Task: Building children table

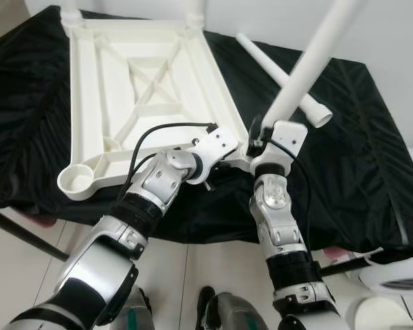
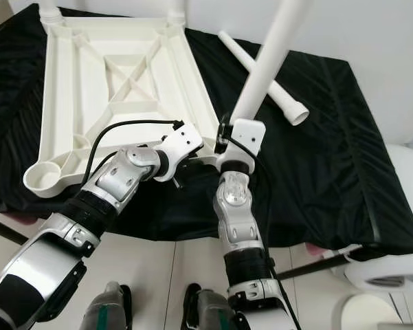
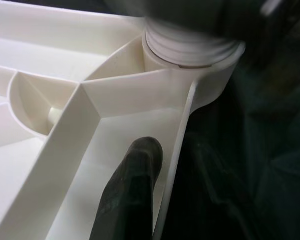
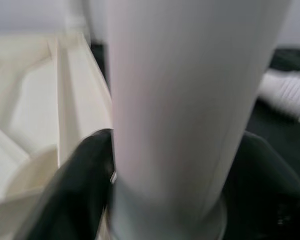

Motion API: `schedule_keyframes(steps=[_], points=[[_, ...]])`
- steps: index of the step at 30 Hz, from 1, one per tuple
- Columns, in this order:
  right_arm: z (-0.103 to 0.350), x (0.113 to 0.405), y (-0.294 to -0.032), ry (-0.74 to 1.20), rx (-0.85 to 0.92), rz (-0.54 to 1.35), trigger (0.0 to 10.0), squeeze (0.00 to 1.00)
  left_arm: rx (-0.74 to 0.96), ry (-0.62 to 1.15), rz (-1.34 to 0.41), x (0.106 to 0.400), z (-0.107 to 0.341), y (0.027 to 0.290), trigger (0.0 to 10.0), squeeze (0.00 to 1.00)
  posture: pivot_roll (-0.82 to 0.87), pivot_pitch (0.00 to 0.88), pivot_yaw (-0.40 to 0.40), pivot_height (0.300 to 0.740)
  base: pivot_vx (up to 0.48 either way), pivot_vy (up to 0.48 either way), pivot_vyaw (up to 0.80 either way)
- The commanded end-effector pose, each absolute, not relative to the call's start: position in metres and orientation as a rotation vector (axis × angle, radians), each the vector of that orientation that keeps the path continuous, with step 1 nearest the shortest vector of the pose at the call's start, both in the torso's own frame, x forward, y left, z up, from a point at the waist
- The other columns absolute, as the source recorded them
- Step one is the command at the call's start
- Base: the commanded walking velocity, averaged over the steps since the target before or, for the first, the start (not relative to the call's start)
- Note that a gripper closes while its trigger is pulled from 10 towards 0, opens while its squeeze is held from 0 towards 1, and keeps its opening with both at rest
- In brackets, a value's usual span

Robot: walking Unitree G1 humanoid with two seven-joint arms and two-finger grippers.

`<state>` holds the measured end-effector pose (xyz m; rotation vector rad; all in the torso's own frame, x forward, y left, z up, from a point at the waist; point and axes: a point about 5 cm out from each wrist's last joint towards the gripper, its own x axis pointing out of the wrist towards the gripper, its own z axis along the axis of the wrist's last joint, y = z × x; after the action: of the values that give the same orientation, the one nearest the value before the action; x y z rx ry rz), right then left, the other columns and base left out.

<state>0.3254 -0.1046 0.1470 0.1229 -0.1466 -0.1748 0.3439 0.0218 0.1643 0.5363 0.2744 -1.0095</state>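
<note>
Right claw (image 4: 164, 200) is clamped around the white plastic tube leg (image 1: 309, 62), its long axis tilted over the near corner socket (image 3: 189, 50) of the upturned white plastic tabletop (image 1: 144, 89), whose rim is braced by the left claw (image 3: 135, 195) at that same corner, grip state indiscernible.

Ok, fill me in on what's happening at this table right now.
The robot is assembling a white children's table. The tabletop lies upside down on a black cloth. The right gripper is shut on a white leg tilted over the near corner socket, while the left gripper steadies the tabletop's rim beside it. Two legs stand in the far corners, a spare leg lies on the cloth, and the near left socket is empty.
</note>
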Motion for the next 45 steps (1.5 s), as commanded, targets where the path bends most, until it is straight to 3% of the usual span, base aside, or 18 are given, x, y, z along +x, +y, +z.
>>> schedule_keyframes(steps=[1, 18, 19, 30, 45], points=[[0.132, 0.322, -0.105, -0.072, 0.160, -0.205, 10.0, 1.00, 0.565, 0.148, -1.021, 0.346, 0.194, 0.013, 10.0, 0.00, 0.08, 0.116, -0.104, 0.740, 0.000, 0.000, 0.00], [0.137, 0.322, -0.117, -0.152, 0.092, -0.092, 10.0, 1.00, 0.565, 0.140, -1.023, 0.347, 0.194, 0.012, 10.0, 0.00, 0.06, 0.093, -0.106, 0.740, 0.000, 0.000, 0.00], [0.139, 0.322, -0.122, -0.170, 0.078, -0.066, 10.0, 0.00, 0.566, 0.139, -1.022, 0.347, 0.195, 0.012, 10.0, 0.00, 0.06, 0.089, -0.105, 0.740, 0.000, 0.000, 0.00], [0.152, 0.323, -0.152, -0.248, 0.021, 0.036, 10.0, 0.00, 0.570, 0.128, -1.030, 0.349, 0.198, 0.009, 10.0, 0.00, 0.04, 0.080, -0.097, 0.740, 0.000, 0.000, 0.00], [0.158, 0.315, -0.161, -0.268, 0.004, 0.268, 10.0, 0.00, 0.579, 0.123, -1.037, 0.350, 0.199, 0.008, 10.0, 0.00, 0.03, 0.076, -0.084, 0.740, 0.000, 0.000, 0.00]])
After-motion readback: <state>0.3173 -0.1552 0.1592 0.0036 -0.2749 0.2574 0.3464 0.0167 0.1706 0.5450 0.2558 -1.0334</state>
